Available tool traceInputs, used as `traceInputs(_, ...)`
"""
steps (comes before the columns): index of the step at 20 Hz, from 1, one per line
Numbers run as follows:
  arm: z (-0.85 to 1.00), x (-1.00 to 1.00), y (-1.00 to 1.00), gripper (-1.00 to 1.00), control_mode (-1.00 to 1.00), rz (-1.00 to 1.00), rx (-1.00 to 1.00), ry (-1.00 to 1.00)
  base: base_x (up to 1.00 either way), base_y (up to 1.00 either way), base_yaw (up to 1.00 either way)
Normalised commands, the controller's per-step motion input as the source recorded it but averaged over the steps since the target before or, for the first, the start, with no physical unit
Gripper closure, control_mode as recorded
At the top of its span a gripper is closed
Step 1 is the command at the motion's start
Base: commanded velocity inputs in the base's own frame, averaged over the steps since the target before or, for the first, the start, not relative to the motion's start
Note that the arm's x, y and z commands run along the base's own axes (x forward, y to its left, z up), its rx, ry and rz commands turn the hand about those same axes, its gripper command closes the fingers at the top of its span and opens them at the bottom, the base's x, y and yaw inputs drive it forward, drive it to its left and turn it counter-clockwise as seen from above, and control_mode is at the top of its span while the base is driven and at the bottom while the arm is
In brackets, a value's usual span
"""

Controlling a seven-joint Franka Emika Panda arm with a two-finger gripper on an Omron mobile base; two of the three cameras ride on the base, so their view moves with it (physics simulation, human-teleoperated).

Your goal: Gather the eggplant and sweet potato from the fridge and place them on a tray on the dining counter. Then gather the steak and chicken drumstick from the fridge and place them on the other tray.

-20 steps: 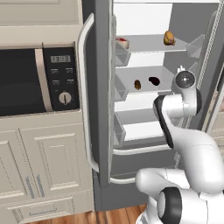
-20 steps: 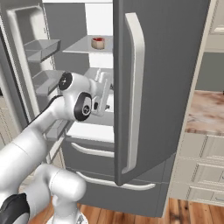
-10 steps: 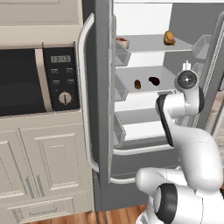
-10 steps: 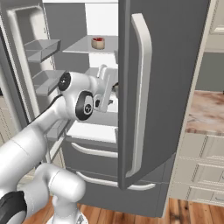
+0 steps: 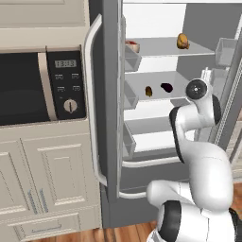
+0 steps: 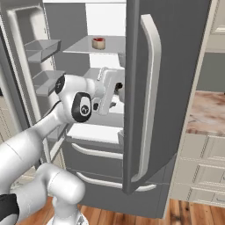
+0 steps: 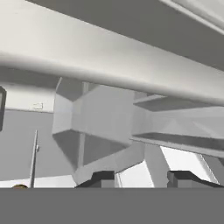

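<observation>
Left base view: the eggplant (image 5: 166, 87) is seen beside the sweet potato (image 5: 148, 90) near the front edge of the fridge shelf (image 5: 142, 79). It is judged light, firm and smooth-skinned, best gripped across its middle. The claw (image 7: 143, 177) is open.

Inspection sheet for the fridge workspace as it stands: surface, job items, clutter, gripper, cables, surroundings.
Surface: fridge with its doors open, pale shelves inside.
Job's things: steak and chicken drumstick on the upper shelf; sweet potato and eggplant on the shelf below, apart.
Clutter: nothing seen.
Grippers: gripper reaching into the fridge, fingertips apart; it holds nothing.
Cables: nothing seen.
Surroundings: microwave left of the fridge; dining counter to its right.
</observation>
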Motion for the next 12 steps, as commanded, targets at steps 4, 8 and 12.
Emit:
traceInputs(4, 0.21, -0.19, -1.0, -1.0, -1.0, -0.15, 0.02, 0.0, 0.0, 0.0, 0.0)
traceInputs(8, 0.05, -0.13, -1.0, -1.0, -1.0, -0.15, 0.01, 0.0, 0.0, 0.0, 0.0)
traceInputs(12, 0.05, -0.22, -1.0, -1.0, -1.0, -0.14, 0.0, 0.0, 0.0, 0.0, 0.0)
